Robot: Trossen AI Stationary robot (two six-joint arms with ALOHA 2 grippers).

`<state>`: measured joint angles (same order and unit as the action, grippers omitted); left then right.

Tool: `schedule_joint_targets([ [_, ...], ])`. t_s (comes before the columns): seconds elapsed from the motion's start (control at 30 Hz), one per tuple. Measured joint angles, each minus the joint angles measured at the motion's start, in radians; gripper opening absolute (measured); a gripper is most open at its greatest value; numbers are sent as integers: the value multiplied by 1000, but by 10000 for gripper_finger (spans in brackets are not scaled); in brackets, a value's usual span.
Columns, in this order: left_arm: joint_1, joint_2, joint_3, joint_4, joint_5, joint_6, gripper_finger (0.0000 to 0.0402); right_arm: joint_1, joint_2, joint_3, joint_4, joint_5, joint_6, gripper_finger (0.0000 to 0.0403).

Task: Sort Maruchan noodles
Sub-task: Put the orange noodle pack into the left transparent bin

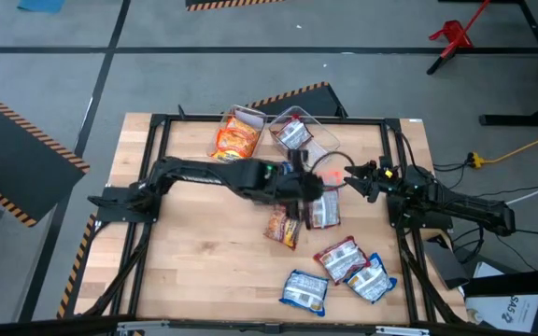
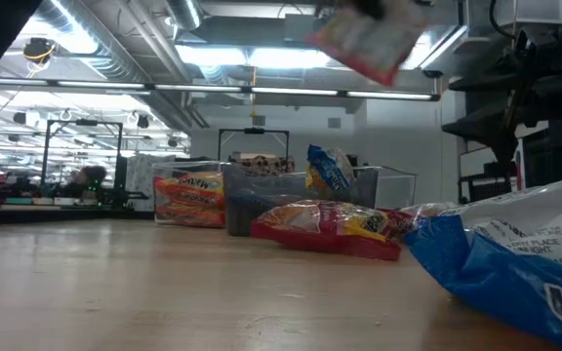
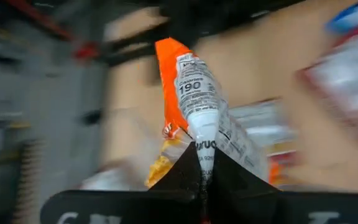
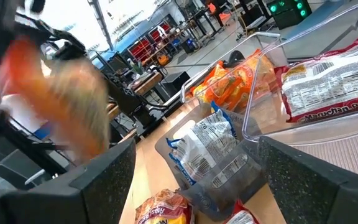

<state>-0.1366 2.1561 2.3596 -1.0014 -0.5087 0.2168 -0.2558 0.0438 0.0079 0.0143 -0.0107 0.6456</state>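
- Two arms reach over the table: the left gripper is clamped on an orange packet, lifted above the table's middle.
- The right gripper waits near the right edge, fingers spread, holding nothing.
- Bins at the far edge hold orange, blue and red packets.
- Loose packets lie on the near right of the table.

bright overhead lighting, wrist views motion-blurred
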Motion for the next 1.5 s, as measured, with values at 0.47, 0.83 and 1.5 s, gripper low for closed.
schedule_joint_targets([
  [0.47, 261, -125, -51, -340, -490, 50, 0, 0, 0, 1, 3, 48, 3, 324],
  [0.83, 478, -125, -301, -286, -614, 133, 0, 0, 0, 1, 23, 161, -5, 324],
  [1.5, 531, -124, -865, 287, -686, 135, 0, 0, 0, 1, 28, 193, 36, 324],
])
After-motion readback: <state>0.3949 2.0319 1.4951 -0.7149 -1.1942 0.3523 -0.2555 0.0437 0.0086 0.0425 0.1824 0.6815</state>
